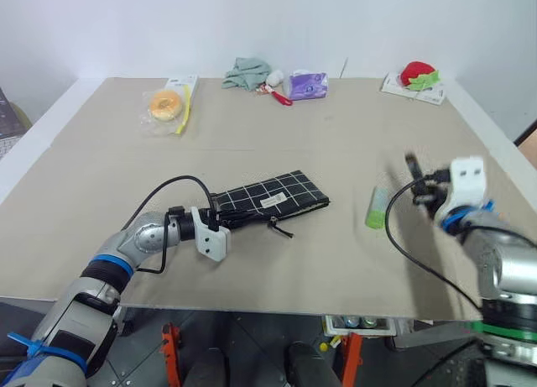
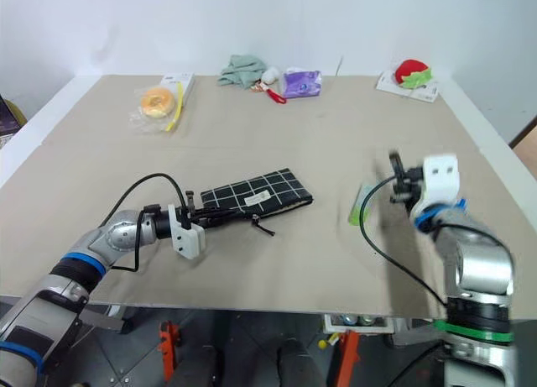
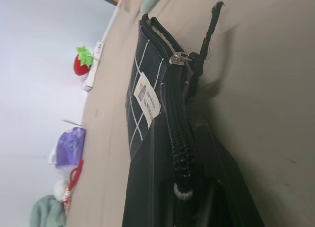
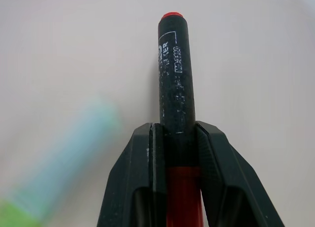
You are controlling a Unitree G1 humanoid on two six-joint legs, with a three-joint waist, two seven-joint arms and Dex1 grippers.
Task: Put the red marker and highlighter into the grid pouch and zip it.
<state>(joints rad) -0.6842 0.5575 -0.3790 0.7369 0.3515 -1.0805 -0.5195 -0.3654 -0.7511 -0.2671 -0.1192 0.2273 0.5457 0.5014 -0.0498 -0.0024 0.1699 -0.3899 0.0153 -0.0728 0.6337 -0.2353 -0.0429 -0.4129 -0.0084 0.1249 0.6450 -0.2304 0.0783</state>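
Two tools busy: right tool (image 4: pixel 174 138) clamps the red marker (image 4: pixel 174 74) mid-right of frame, grid pouch (image 1: pixel 273 194) lies centre-left of it, long axis across, left tool (image 1: pixel 220 223) pinching its near end.

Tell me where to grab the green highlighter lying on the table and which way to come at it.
Grip the highlighter around the middle of its barrel, coming down from above with the fingers straddling its width. It lies flat on the table, long axis running roughly away from the robot, with bare table on both long sides. The right gripper is busy, shut on the red marker, so that goes first.
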